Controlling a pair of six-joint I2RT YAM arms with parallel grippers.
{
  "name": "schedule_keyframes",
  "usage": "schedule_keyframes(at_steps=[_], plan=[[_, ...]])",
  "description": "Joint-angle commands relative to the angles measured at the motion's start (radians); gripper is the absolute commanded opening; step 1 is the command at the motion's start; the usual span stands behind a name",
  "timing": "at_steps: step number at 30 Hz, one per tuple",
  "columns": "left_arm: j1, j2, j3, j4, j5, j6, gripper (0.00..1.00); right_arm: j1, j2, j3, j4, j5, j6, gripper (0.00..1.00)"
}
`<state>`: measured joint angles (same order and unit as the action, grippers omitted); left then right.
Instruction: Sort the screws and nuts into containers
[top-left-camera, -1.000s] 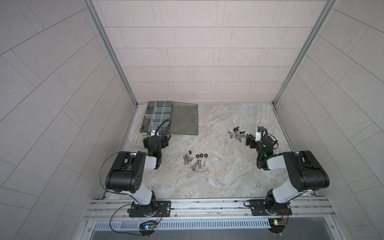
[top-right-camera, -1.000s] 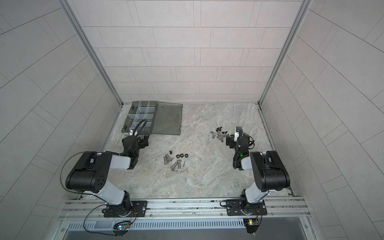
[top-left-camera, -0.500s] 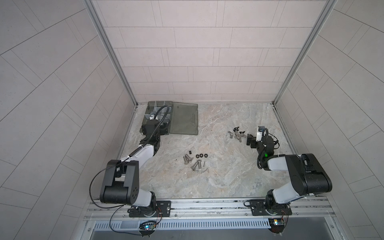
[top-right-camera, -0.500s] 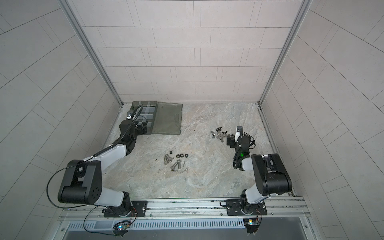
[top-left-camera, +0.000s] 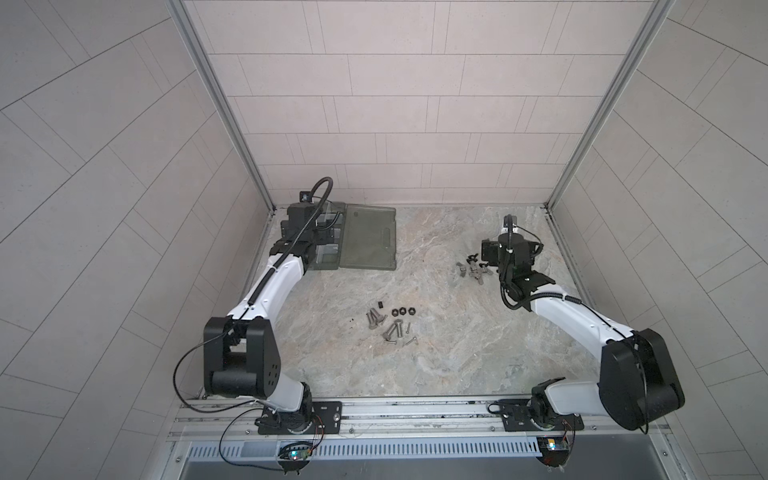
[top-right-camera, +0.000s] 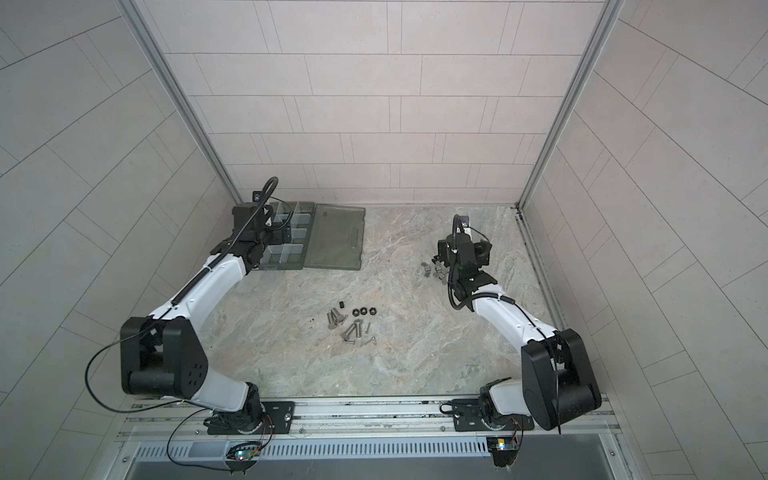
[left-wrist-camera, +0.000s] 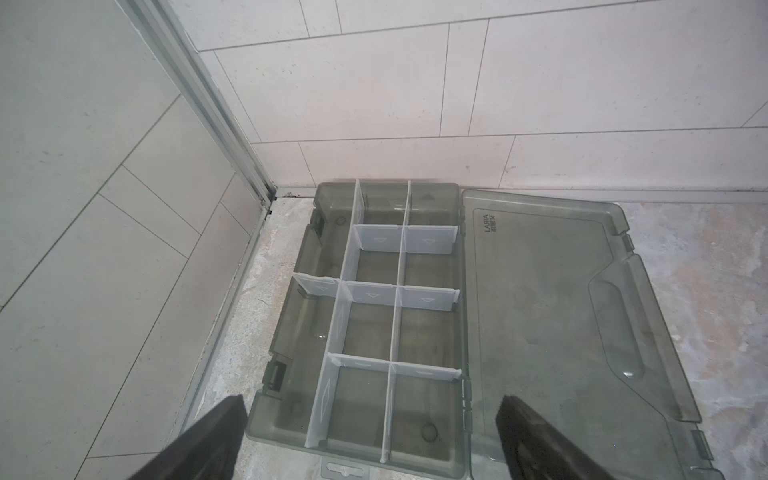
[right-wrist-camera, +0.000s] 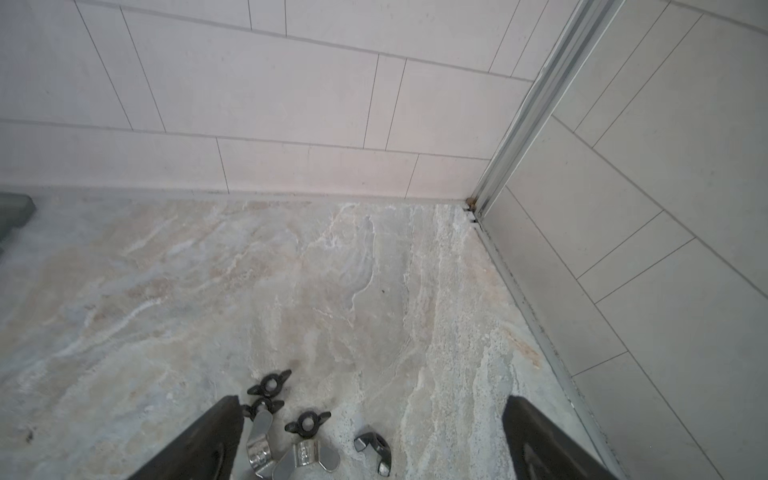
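1. Your screws (top-left-camera: 388, 328) lie loose mid-worktop (top-left-camera: 436, 365), nearer its front edge.
2. Three black hex nuts (top-left-camera: 402, 311) sit in a row just behind them.
3. Your right claw (right-wrist-camera: 372, 401) hangs with its jaws wide apart, empty, over wing nuts (right-wrist-camera: 306, 423) near the right edge.
4. Your left claw (left-wrist-camera: 370, 399), jaws apart and empty, hovers over the compartments (left-wrist-camera: 370, 293) of the organiser case (left-wrist-camera: 463, 332) at the far left corner. Its lid (left-wrist-camera: 540, 311) lies open flat.

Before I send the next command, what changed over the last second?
Left gripper reached forward from just short of the case to above it, open and empty. Right gripper edged forward by the wing nuts, also open. Screws, nuts, wing nuts and case haven't moved.
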<state>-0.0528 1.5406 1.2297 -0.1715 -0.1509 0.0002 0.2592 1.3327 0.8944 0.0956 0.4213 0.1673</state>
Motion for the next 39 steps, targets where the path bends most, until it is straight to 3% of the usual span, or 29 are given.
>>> schedule_keyframes(at_steps=[1, 5, 7, 11, 16, 23, 39], plan=[[-0.002, 0.076, 0.093, -0.176, 0.041, -0.015, 1.00, 0.000, -0.032, 0.114, -0.297, -0.087, 0.174, 0.99], [-0.001, 0.154, 0.126, -0.225, 0.048, -0.045, 1.00, 0.007, -0.016, 0.177, -0.382, -0.360, 0.215, 0.99], [-0.001, 0.193, 0.135, -0.243, 0.014, -0.054, 1.00, 0.026, 0.003, 0.215, -0.429, -0.405, 0.215, 0.99], [0.002, 0.285, 0.190, -0.298, -0.029, -0.062, 0.99, 0.081, 0.046, 0.305, -0.524, -0.396, 0.191, 0.99], [0.037, 0.389, 0.302, -0.370, -0.042, -0.083, 0.97, 0.119, 0.044, 0.299, -0.519, -0.412, 0.194, 0.99], [0.102, 0.507, 0.481, -0.475, -0.013, -0.079, 0.93, 0.121, 0.030, 0.283, -0.536, -0.415, 0.180, 0.99], [0.159, 0.671, 0.643, -0.521, 0.030, -0.033, 0.81, 0.121, 0.122, 0.330, -0.556, -0.429, 0.172, 0.99]])
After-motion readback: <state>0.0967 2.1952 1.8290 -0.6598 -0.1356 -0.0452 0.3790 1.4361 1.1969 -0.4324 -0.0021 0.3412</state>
